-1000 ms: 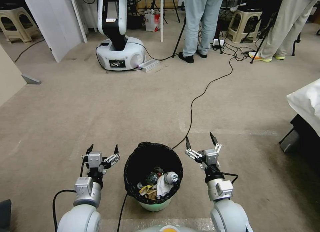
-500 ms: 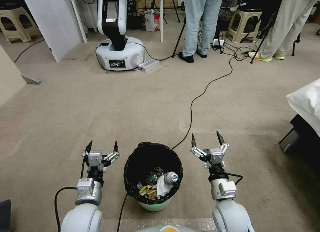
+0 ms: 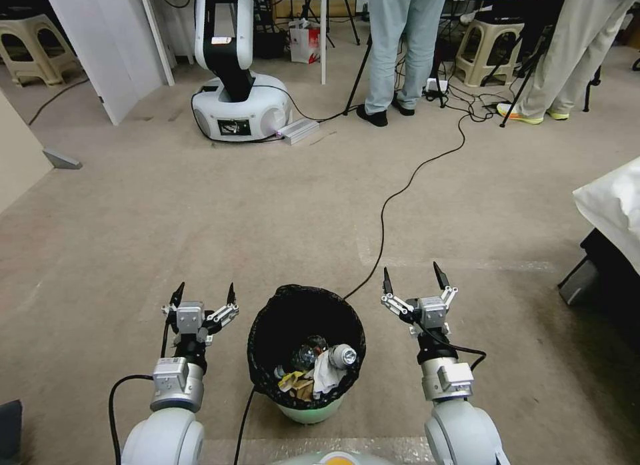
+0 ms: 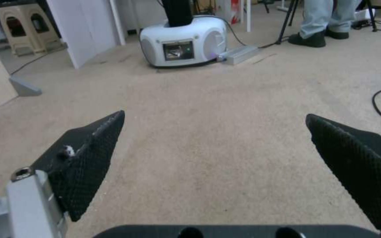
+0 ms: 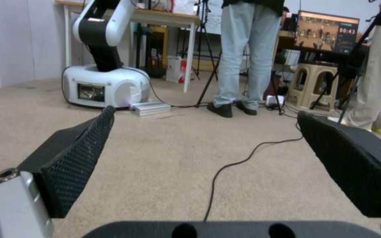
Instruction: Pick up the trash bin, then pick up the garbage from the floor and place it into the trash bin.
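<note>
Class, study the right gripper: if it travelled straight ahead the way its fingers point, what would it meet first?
The right gripper is open. Straight ahead, it would pass over the bare carpet and black cable, then probably first meet the tripod or the standing person's legs, though depth is hard to judge. The trash bin sits beside it, off that line.

White rounded arms, silver wrist blocks, black looping cables, left gripper (image 3: 203, 293) and right gripper (image 3: 413, 278) with textured black pointed jaws

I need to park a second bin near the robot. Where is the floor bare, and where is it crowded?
Bare carpet lies beyond the left gripper, toward the white robot base. A black cable crosses the floor ahead of the right gripper. Crowded: the trash bin between both open grippers, and the far stools and tripods.
</note>
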